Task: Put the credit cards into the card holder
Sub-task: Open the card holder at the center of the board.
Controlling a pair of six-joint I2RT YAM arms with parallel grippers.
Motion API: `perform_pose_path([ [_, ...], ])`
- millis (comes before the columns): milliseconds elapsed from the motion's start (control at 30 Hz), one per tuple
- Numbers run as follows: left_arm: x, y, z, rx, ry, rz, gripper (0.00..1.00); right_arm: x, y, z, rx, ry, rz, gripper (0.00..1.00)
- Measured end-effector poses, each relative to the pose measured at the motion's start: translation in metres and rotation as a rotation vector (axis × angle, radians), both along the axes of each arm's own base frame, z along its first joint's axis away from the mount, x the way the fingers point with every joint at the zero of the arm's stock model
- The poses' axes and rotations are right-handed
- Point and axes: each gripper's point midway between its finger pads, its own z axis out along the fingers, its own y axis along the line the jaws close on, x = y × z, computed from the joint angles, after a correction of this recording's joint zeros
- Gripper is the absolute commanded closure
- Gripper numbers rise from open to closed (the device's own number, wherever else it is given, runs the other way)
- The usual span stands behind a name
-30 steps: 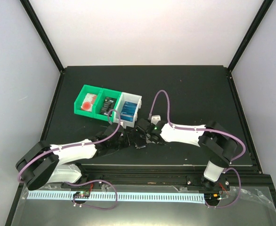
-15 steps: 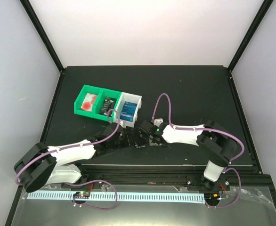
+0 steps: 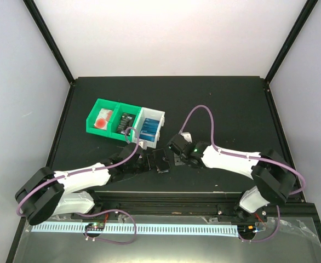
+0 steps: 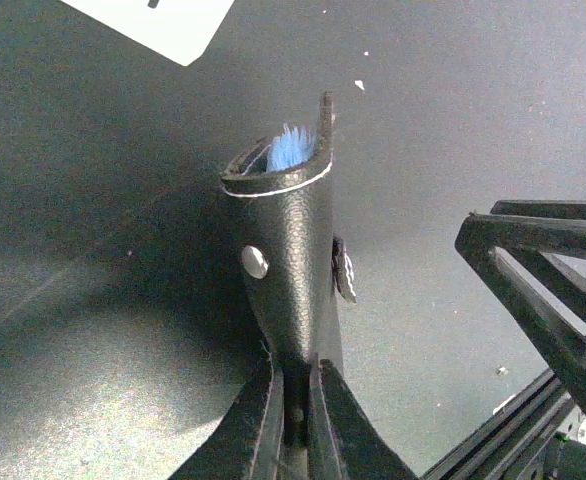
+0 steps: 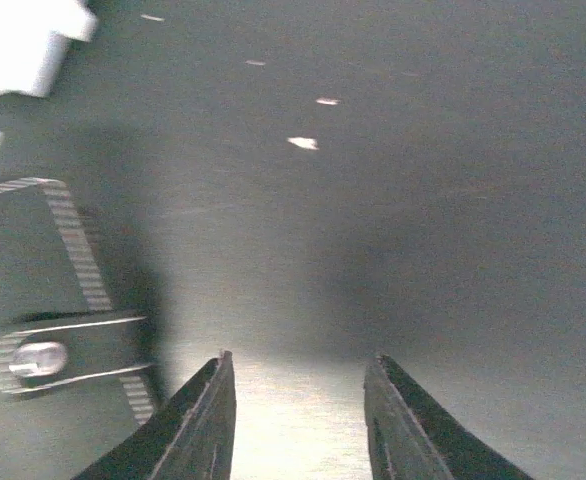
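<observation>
The black card holder [image 4: 291, 250] is held up above the dark table, its far end gaping. A blue credit card [image 4: 288, 148] peeks out of that gap. My left gripper [image 4: 295, 385] is shut on the holder's near end. In the top view the card holder [image 3: 160, 160] lies between both grippers, the left gripper [image 3: 145, 163] on its left. My right gripper [image 3: 175, 150] is just right of it, apart from it. In the right wrist view the right gripper [image 5: 301, 365] is open and empty over bare table, with the holder's stitched strap clasp [image 5: 63, 352] at its left.
A green bin [image 3: 107, 119] and a white bin [image 3: 151, 125] stand side by side behind the holder. More blue cards [image 3: 148, 131] lie in the white bin. The green bin holds a dark card [image 3: 126, 121] and a red item [image 3: 102, 119]. A black frame rail [image 4: 543, 290] runs to the right.
My right gripper has risen a little, and its arm has swung outward. The left gripper has kept its hold.
</observation>
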Motion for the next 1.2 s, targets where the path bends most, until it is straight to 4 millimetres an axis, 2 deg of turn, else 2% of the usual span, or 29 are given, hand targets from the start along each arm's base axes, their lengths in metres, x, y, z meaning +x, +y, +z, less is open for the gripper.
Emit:
perform_pose_path([
  [67,-0.001,-0.001,0.000,-0.002,0.001,-0.005,0.98,0.000,0.019,0.011,0.088,-0.004,0.061,0.57],
  [200,-0.003,-0.002,0.001,-0.009,0.008,-0.019,0.98,-0.006,0.049,0.015,0.186,0.021,0.176,0.56],
  [433,-0.005,-0.004,0.001,-0.016,0.014,-0.029,0.98,-0.012,0.079,0.016,0.244,0.052,0.289,0.62],
  [600,-0.005,-0.004,0.001,-0.017,0.014,-0.030,0.99,-0.014,0.082,0.004,0.229,0.079,0.306,0.70],
  [833,-0.004,-0.005,0.002,-0.018,0.012,-0.029,0.98,-0.014,0.084,-0.001,0.198,0.083,0.296,0.97],
  [1200,-0.003,-0.005,0.003,-0.016,0.012,-0.028,0.98,-0.010,0.080,-0.003,0.184,0.083,0.219,0.99],
])
